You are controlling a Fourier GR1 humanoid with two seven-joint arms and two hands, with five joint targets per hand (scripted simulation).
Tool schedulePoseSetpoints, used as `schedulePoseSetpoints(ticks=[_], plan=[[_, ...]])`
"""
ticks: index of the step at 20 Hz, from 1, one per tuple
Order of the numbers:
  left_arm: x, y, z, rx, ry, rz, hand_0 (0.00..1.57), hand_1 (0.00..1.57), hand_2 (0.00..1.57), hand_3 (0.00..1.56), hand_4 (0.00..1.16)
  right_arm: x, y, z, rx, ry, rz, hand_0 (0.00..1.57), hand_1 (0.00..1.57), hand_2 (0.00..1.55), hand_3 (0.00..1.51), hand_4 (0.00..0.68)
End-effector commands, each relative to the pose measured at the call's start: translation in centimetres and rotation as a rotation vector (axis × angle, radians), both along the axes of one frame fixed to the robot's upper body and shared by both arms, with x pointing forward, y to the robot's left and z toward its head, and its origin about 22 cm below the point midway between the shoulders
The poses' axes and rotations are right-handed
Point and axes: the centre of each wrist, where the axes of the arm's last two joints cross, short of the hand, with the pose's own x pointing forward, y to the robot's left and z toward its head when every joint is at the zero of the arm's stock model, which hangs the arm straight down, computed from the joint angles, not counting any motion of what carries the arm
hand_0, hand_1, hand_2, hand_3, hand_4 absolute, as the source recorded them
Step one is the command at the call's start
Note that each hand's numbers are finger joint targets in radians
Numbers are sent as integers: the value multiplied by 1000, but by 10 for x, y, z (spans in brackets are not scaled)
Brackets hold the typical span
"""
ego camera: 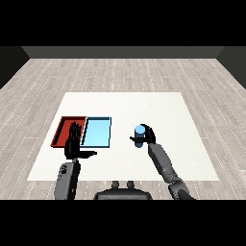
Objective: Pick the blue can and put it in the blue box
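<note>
From the head view, we see our right hand [147,136] with its fingers curled round the blue can [140,135], which stands upright over the white table [144,103], well to the right of the blue box [97,131]. We judge the coming move a carry to the left, as the box lies that way from the can. Our left hand [74,141], fingers straight and holding nothing, hangs over the right part of the red tray [65,129].

Left robot hand [73,141]: fingers straight, pointing forward, thumb out to the side; grey forearm nearly vertical from the lower left corner. Right robot hand [146,136]: fingers and thumb curled around a held object; forearm angled up and inward from lower right.
</note>
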Motion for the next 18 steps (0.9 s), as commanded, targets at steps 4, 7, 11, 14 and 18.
schedulePoseSetpoints(ticks=[4,7,11,14,18], plan=[[-2,-31,-10,87,37,-21,0,0,0,0,0,0,11,28,-11,-113,13,1472,1472,1451,1410,649],[6,-34,-27,49,81,-75,0,0,0,0,0,11,24,52,5,-150,26,1493,1493,1457,1413,652],[9,-56,-30,58,96,-108,0,0,0,0,0,16,7,62,9,-267,86,1458,1458,1434,1411,660],[12,-56,-19,53,120,-167,0,0,0,0,0,8,24,80,15,-278,82,1440,1440,1444,1421,665],[24,-67,-15,70,159,-167,0,0,0,0,0,4,34,84,20,-271,88,1429,1429,1451,1423,660]])
